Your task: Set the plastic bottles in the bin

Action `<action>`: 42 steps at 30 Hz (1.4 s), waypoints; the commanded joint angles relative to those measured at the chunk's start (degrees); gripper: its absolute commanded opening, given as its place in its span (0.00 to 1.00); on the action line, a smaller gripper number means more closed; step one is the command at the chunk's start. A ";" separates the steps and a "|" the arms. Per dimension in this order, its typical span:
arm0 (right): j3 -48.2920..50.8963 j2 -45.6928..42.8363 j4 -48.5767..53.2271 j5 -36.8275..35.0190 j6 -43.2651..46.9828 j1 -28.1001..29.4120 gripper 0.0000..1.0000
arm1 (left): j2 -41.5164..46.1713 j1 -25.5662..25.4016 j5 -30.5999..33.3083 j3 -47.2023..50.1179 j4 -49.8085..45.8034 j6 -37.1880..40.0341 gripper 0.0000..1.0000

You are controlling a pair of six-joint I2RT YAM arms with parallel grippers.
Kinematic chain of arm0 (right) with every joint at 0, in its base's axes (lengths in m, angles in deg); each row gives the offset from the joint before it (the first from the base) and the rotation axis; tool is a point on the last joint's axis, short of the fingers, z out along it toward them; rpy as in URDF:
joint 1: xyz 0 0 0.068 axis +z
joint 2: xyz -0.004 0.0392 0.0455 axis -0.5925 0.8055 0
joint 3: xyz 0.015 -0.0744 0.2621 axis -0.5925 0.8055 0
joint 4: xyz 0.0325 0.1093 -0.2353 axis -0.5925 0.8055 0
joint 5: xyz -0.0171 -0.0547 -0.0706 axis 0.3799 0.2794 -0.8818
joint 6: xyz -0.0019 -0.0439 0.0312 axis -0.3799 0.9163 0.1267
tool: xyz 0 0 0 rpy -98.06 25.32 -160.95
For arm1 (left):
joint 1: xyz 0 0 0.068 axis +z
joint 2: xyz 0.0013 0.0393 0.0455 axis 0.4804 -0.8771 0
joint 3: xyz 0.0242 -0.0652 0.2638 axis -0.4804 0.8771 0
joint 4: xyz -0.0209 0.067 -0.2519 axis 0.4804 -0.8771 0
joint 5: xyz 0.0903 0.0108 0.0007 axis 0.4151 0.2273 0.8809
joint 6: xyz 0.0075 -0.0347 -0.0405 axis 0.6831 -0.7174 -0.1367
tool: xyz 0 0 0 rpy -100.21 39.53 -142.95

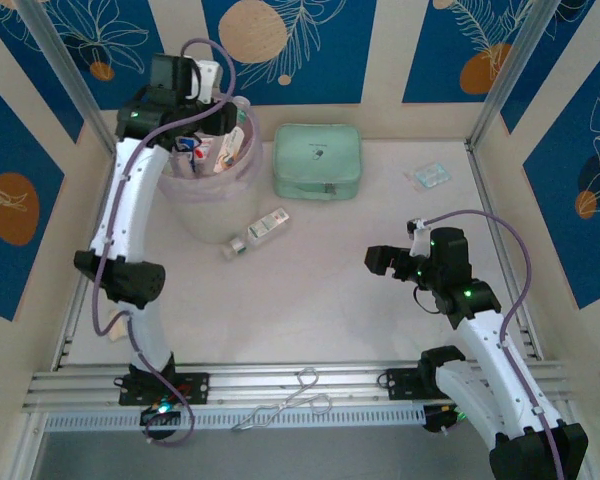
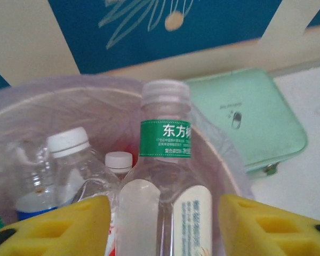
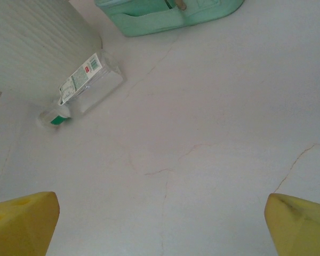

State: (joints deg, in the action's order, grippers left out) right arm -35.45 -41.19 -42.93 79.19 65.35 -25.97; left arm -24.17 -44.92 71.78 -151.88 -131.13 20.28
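Two yellow fingers (image 2: 53, 229) of the left pincer (image 2: 165, 213) flank a green-banded bottle (image 2: 165, 160) at the bin (image 1: 212, 205), cap up and body upright. In the left wrist view the finger on the left looks to touch the plastic while a sliver of pink liner shows beside the other. Whether the pincer is pinching the bottle or merely bracketing it cannot be told. The arm reaches to the far left corner of the table (image 1: 310, 310), which puts the bottle inside the rim, so a release would likely drop it among those already in. These include a white-capped bottle (image 2: 69, 154), a smaller white-capped one (image 2: 119, 161) and a blue-labelled bottle (image 2: 34, 205) low at the left. Outside the bin, one lying bottle (image 1: 258, 232) rests on its side on the table just beside the bin's base, green-banded neck toward the near left; it looks like the part of the job not yet done. The right pincer (image 3: 160, 229), spread wide and holding nothing, hangs over bare table well to the right and faces that bottle, seemingly placed to collect it without crowding the left arm at the rim. A mint green case (image 1: 317, 160) sits just right of the bin and a clear packet (image 1: 428, 176) lies near the far right corner; neither belongs in the bin.
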 commanded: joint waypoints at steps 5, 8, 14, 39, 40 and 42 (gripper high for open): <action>0.85 -0.44 -0.75 1.62 -1.25 0.47 0.99 | -1.31 -0.51 1.81 11.05 2.17 2.52 0.37; 1.53 -0.54 -1.14 1.29 -1.49 0.77 0.99 | 2.99 -0.01 3.73 20.98 5.00 2.88 0.34; 1.09 0.95 -1.98 1.45 -0.81 0.79 0.99 | 6.45 2.65 0.95 30.60 8.87 1.57 0.28; -0.95 2.95 -3.02 0.63 -1.51 3.66 0.99 | -1.38 2.02 -1.88 6.80 4.27 2.01 0.49; -0.96 2.66 -2.60 0.24 -1.49 3.87 0.99 | -1.85 1.67 -1.24 6.96 3.73 2.54 0.49; -0.74 1.98 -1.73 -0.44 -1.41 4.04 0.99 | -2.90 0.68 0.88 8.18 2.49 4.19 0.47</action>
State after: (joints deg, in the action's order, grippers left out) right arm -34.73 -38.05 -45.88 79.52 64.28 -22.40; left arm -25.15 -43.30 70.93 -144.12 -126.03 22.96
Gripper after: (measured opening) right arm 0.990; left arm 0.474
